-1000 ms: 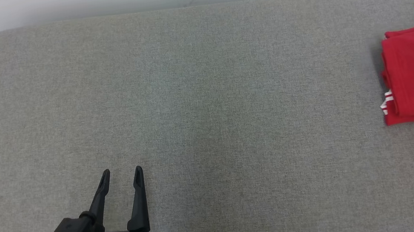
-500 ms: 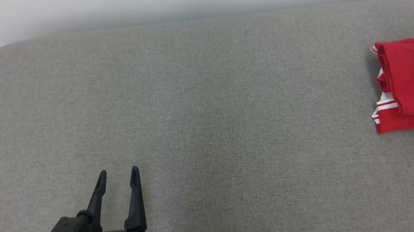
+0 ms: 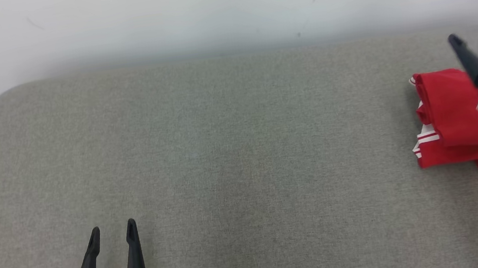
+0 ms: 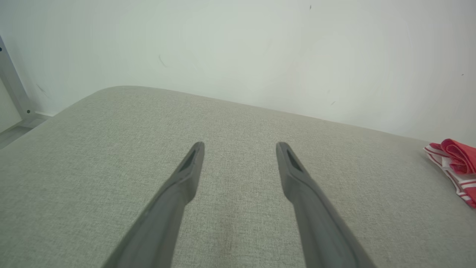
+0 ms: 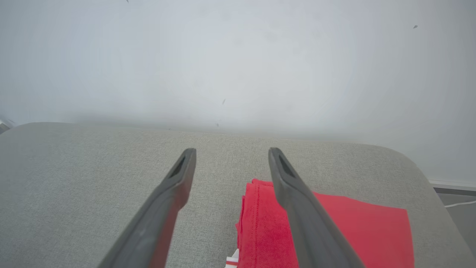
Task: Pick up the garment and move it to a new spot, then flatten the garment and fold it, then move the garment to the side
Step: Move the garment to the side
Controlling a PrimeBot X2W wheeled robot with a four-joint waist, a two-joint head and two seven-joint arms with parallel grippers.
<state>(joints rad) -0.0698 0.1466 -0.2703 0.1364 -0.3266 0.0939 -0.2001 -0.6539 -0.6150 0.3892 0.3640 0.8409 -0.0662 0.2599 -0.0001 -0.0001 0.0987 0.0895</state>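
- a folded red garment (image 3: 450, 123) (white stripes at one edge) lies at the far right of the grey padded bench (image 3: 241, 152).
- the right gripper (image 3: 472, 35) is above it, fingers spread wide, holding nothing.
- the left gripper (image 3: 112, 227) is wide and empty at lower left, well apart from the garment.

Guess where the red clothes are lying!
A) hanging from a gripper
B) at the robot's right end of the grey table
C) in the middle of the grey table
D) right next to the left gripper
B: the folded red clothes lie flat at the right end of the grey table, close to the open right gripper and far from the left gripper.
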